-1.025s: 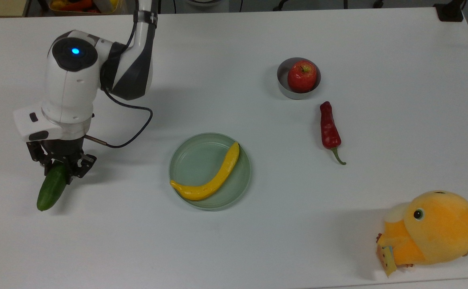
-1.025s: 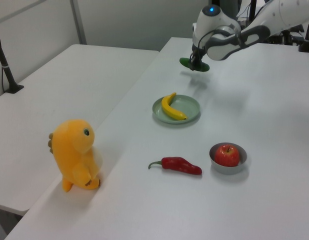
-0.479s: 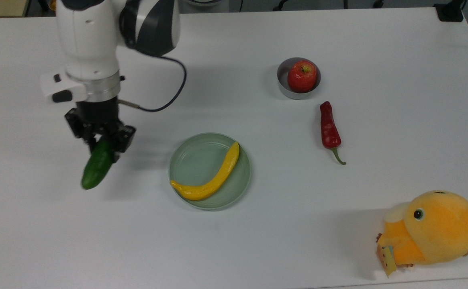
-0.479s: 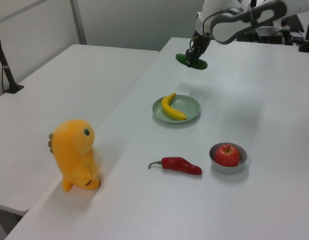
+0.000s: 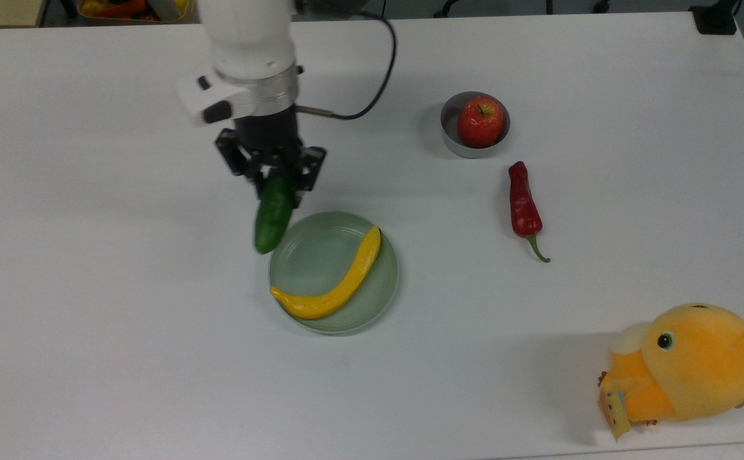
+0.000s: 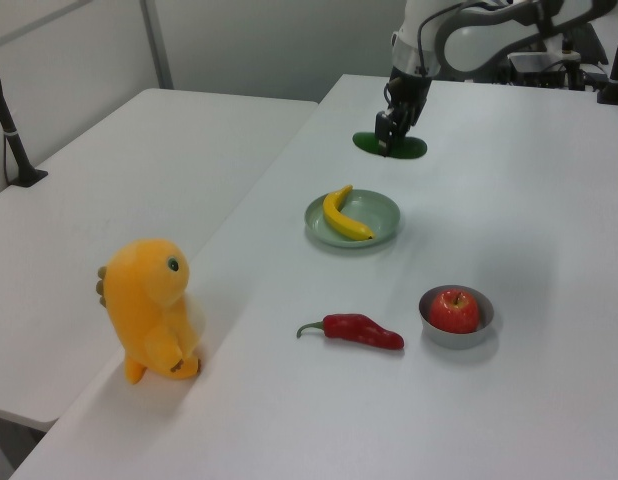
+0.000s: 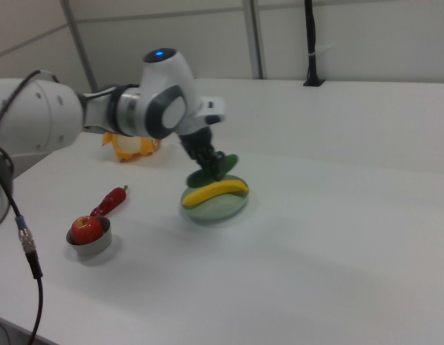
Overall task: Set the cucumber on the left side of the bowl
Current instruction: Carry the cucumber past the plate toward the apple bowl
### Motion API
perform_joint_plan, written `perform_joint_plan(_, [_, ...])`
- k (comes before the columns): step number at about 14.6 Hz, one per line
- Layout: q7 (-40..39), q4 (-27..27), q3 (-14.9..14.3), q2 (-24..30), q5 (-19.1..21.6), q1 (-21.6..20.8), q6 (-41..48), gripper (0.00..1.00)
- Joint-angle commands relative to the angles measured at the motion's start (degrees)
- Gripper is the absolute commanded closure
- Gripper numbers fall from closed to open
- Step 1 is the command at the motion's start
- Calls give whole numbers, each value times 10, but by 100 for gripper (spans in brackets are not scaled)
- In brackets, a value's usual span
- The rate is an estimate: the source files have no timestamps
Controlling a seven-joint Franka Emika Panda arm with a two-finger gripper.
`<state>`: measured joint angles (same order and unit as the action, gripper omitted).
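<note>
My gripper (image 5: pixel 276 184) is shut around the middle of the dark green cucumber (image 5: pixel 271 220), which hangs above the table. In the top view the cucumber's lower end overlaps the pale-green plate's upper-left edge. The left view shows the gripper (image 6: pixel 391 136) holding the cucumber (image 6: pixel 413 148) beyond the plate. In the right view the gripper (image 7: pixel 215 167) and cucumber (image 7: pixel 199 177) are just behind the plate. The small grey bowl (image 5: pixel 450 139) holds a red apple (image 5: pixel 479 121) and stands well toward the top view's right of the gripper. That bowl (image 6: pixel 435 335) (image 7: pixel 94 250) stands apart from the arm.
The pale-green plate (image 5: pixel 311 252) carries a curved yellow fruit (image 5: pixel 340 281). A red chili (image 5: pixel 523 204) lies below the bowl in the top view. An orange plush toy (image 5: pixel 688 364) sits at the top view's lower right corner. The white table (image 5: pixel 91 358) is bare at the top view's left.
The arm has carried the cucumber from the top view's lower left upward and to the right, up to the plate's edge. The grip has stayed shut on it.
</note>
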<state>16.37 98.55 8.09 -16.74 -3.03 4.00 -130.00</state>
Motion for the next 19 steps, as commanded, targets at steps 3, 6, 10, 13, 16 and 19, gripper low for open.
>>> perform_joint_plan(3, [83,98,88,93,12,-27,17,88])
perform_joint_plan(6, [127,96,149,98,13,-25,49,88])
perform_joint_plan(10, [148,95,222,99,13,-27,79,88])
perform_joint_plan(13, [152,114,246,76,13,-53,71,88])
perform_joint_plan(16, [151,112,246,57,12,-74,44,88])
perform_joint_plan(19, [151,109,246,36,1,-93,40,86])
